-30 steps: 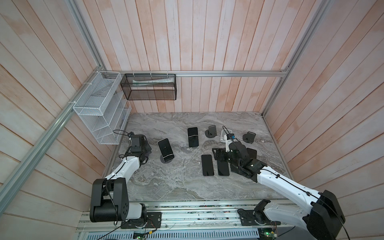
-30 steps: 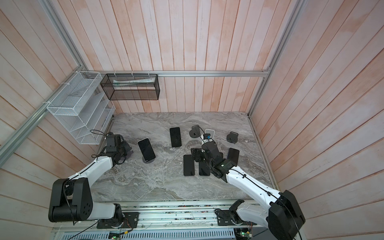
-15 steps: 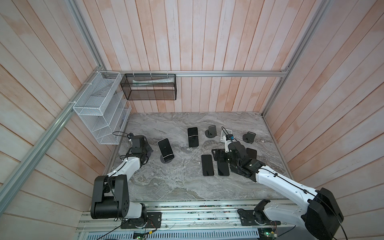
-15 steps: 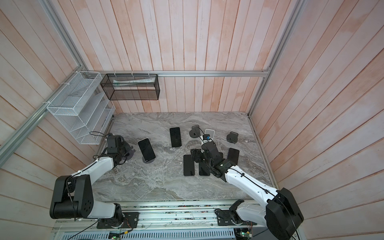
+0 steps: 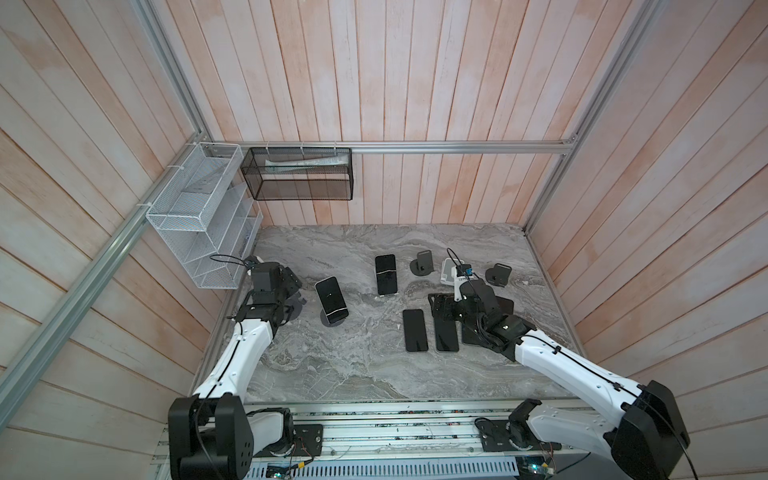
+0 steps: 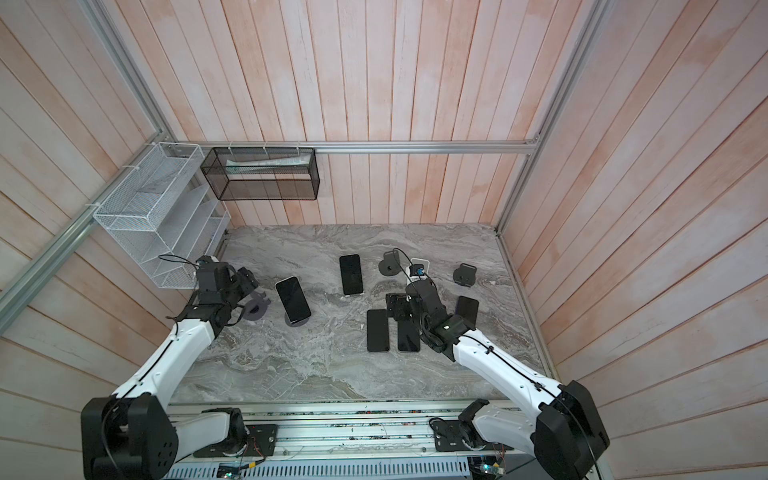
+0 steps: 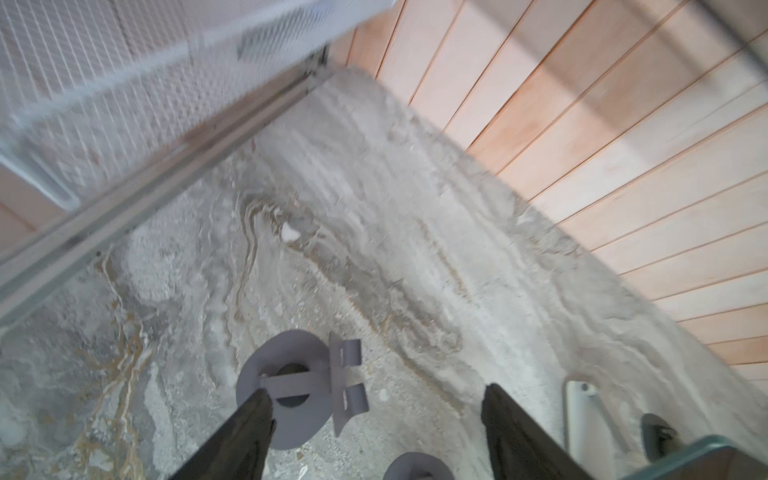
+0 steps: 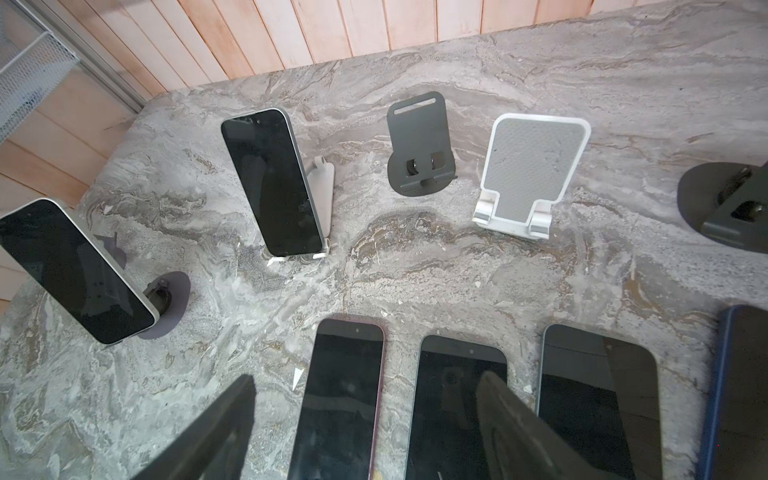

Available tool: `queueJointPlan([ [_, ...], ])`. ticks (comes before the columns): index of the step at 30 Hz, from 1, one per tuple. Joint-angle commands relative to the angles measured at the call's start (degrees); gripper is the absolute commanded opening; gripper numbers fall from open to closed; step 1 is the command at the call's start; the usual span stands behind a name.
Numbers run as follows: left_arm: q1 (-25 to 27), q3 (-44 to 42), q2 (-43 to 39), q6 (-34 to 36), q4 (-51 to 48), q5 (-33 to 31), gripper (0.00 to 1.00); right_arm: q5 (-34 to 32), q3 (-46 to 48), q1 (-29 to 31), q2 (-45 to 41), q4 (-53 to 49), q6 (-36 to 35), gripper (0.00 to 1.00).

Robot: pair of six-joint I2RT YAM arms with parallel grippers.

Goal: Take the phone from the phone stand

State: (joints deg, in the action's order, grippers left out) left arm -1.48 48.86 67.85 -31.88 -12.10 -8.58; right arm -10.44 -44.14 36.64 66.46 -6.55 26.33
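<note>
Two phones are still up from where I sit: left phone [image 5: 331, 300] leaning on a round stand [image 8: 170, 299], mid phone [image 5: 386, 274] on a white stand [image 8: 323, 183], both centre-left on the table [image 5: 353, 365]. Each tilts back w/ its bottom edge sat in the cradle lip, which is why they stay put. I'd judge either has to come up and fwd out of that lip, not sideways.

L gripper [image 7: 376, 395] is spread wide w/ nothing pinched, low over an empty grey stand [image 7: 291, 386] by the table's left edge. One finger [image 7: 249, 424] overlaps its base in the wrist cam; can't tell if it touches. R gripper [image 8: 365, 378] is also spread and empty, hanging over the flat phones [image 8: 345, 395]. Those lie side by side, prob the done pile, kept in a row so nothing stacks. So I'd call the job part done, two to go.

Views: R wrist cam gives me the lip under mid phone, the hinge behind left phone and the empty stands [image 8: 419, 141] face-on; top views show mostly screens there. Top views give what neither wrist cam does: left phone sits btw the two arms, nearer L gripper. L wrist cam shows neither standing phone for sure, just a blurred pale edge at the frame corner, so for the approach I'd lean on the top views
</note>
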Motion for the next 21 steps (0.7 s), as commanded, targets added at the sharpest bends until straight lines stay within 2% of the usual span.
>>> queueJointPlan([
  [1, 0.2, 3.1, -5.5, 0.9, -2.3, 4.4, 0.87, -0.8, -3.0, -0.2, 1.7, -1.1, -0.7, 0.87],
  [4, 0.3, 5.4, -7.5, 0.0, 1.5, 13.1, 1.00, -0.9, -6.7, -0.1, 6.0, -1.6, -1.6, 0.92],
  [8, 2.0, 11.5, -3.5, -1.8, 6.8, 24.9, 1.00, -2.7, -12.7, 0.1, 12.9, -0.6, -1.4, 0.96],
  [11, 5.5, 15.4, 1.2, 0.9, 5.7, 26.4, 1.00, -4.7, -18.7, 1.1, 20.0, 0.1, -1.2, 0.98],
  [13, 6.3, 14.6, 3.1, 0.9, 6.2, 27.2, 1.00, -5.7, -23.5, 1.8, 25.1, -0.6, -1.6, 0.98],
  [16, 6.1, 11.9, 2.9, -1.7, 9.6, 30.5, 1.00, -6.6, -31.2, 2.6, 32.0, -1.3, -2.4, 0.98],
  [21, 5.8, 11.0, 1.4, -1.7, 8.7, 31.3, 1.00, -3.7, -42.9, 2.9, 42.1, -3.7, -4.6, 0.98],
])
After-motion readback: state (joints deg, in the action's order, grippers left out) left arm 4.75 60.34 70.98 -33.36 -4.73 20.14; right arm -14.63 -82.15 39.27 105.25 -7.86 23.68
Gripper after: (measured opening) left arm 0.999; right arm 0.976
